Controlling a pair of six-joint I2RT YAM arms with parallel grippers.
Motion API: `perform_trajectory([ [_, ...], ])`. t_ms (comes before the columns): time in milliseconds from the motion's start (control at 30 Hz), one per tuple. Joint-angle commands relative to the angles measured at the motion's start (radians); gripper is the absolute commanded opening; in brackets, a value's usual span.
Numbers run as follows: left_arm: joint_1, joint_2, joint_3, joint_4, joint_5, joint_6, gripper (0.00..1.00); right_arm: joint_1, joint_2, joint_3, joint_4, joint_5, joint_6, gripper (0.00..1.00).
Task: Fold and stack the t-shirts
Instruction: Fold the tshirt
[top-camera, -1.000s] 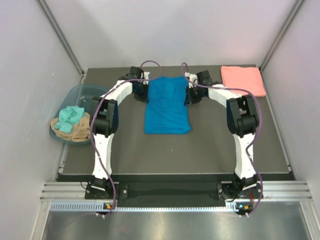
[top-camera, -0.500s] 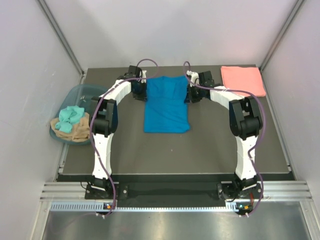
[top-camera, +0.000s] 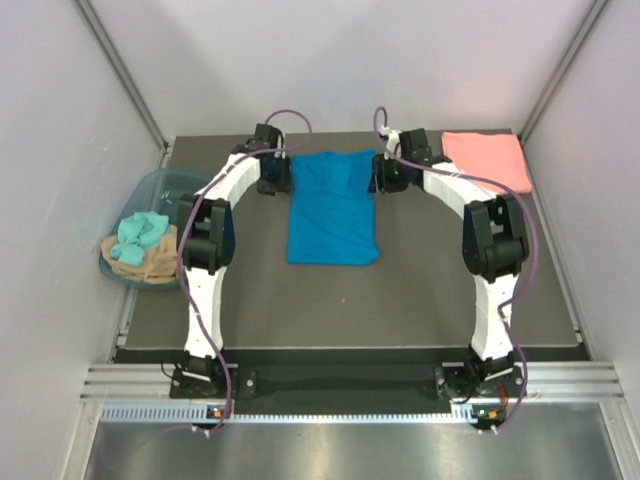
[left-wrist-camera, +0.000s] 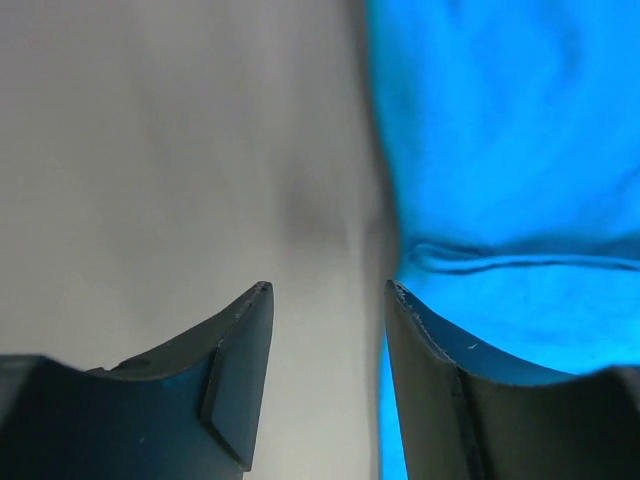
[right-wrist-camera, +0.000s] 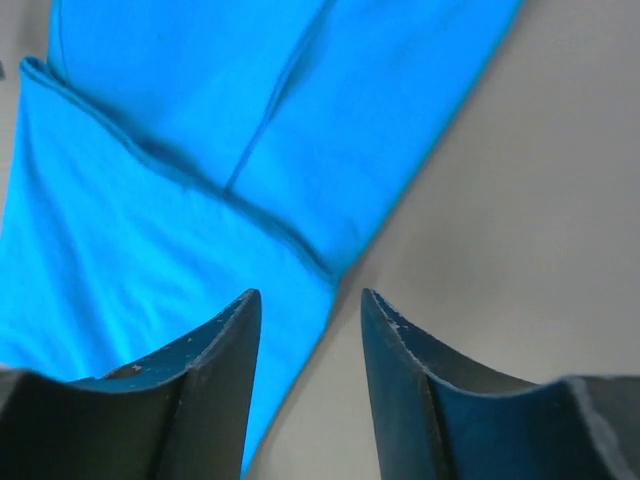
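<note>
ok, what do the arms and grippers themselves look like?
The left arm and right arm have white link shells with black joint housings, and a purple cable runs along each. The left gripper and right gripper have dark, tapered fingers with lightly scuffed edges.

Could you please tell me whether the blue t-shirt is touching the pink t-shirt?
Apart. The top external view shows the blue t-shirt mid-table and the pink t-shirt at the far right corner, with the right gripper and dark table between them.
</note>
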Motion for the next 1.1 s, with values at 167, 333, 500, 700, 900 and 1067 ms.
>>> perform_trajectory([
  [167,0.004,-0.262,-0.161,-0.048,0.151,-0.092,0.50,0.111,-0.337,-0.299,-0.054,0.003,0.158,0.21],
  [333,-0.010,-0.405,-0.492,0.165,0.424,-0.203,0.50,0.178,-0.417,-0.480,0.028,-0.037,0.200,0.22],
  [500,-0.010,-0.401,-0.649,0.184,0.349,-0.231,0.50,0.174,-0.389,-0.617,0.114,-0.025,0.183,0.24],
  [700,-0.011,-0.350,-0.664,0.087,0.161,-0.226,0.50,0.170,-0.383,-0.644,0.100,0.000,0.145,0.29],
  [900,-0.010,-0.431,-0.588,0.037,0.127,-0.214,0.50,0.169,-0.501,-0.615,0.046,-0.034,0.174,0.31],
  [1067,-0.014,-0.456,-0.508,-0.019,0.154,-0.191,0.50,0.170,-0.471,-0.580,0.071,-0.025,0.197,0.25],
])
